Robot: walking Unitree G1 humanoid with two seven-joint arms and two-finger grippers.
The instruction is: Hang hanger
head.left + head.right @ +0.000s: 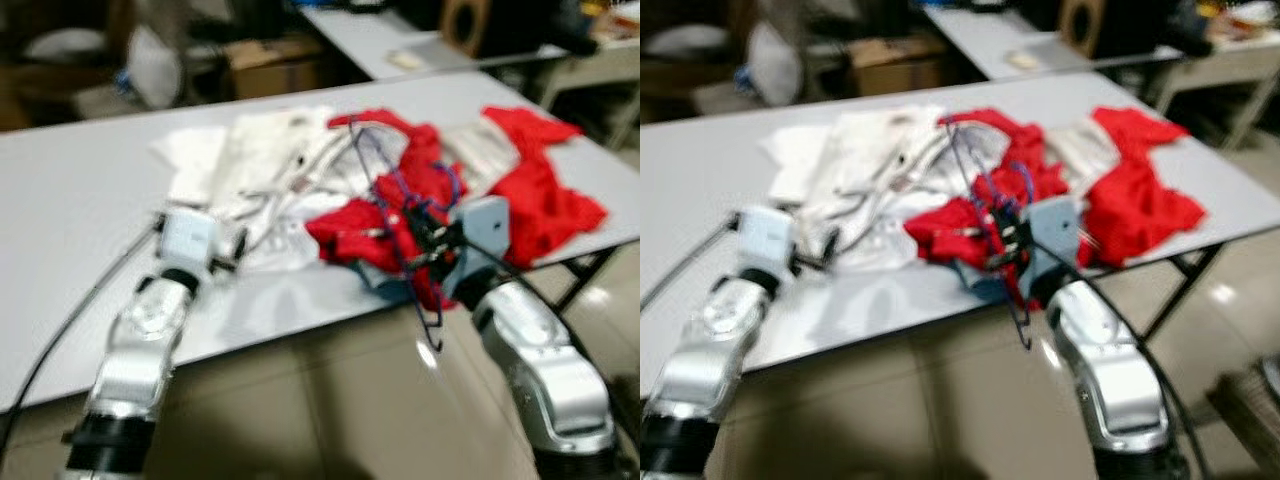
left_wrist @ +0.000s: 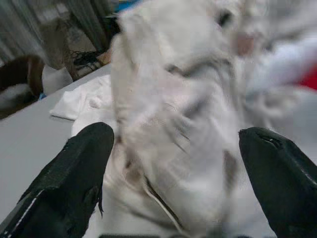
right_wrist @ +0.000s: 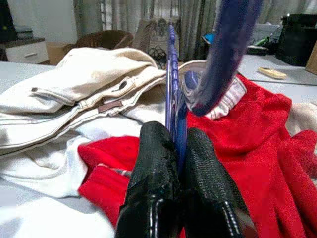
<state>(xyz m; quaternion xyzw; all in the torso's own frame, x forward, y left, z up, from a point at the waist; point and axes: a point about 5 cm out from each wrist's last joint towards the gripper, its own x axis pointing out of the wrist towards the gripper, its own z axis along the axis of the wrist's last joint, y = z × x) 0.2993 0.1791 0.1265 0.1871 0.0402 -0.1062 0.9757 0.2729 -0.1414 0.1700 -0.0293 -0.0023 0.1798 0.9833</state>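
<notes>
A thin blue hanger [image 1: 385,190] stands tilted over the red garment [image 1: 545,190] near the table's front edge, its lower end hanging past the edge. My right gripper [image 1: 415,232] is shut on the hanger [image 3: 171,74], with both black fingers [image 3: 153,173] pressed against the blue wire. To the left, my left gripper [image 1: 238,245] rests at the edge of the white clothes [image 1: 260,150]. Its fingers [image 2: 74,173] stand wide open, with white cloth [image 2: 183,114] lying ahead between them, not gripped.
The clothes lie in a pile on a long grey table [image 1: 80,200]. A black cable [image 1: 70,330] runs along my left arm. Behind stand another table [image 1: 370,35] and a cardboard box [image 1: 270,60]. A table leg [image 1: 590,275] and tiled floor [image 1: 330,400] are below.
</notes>
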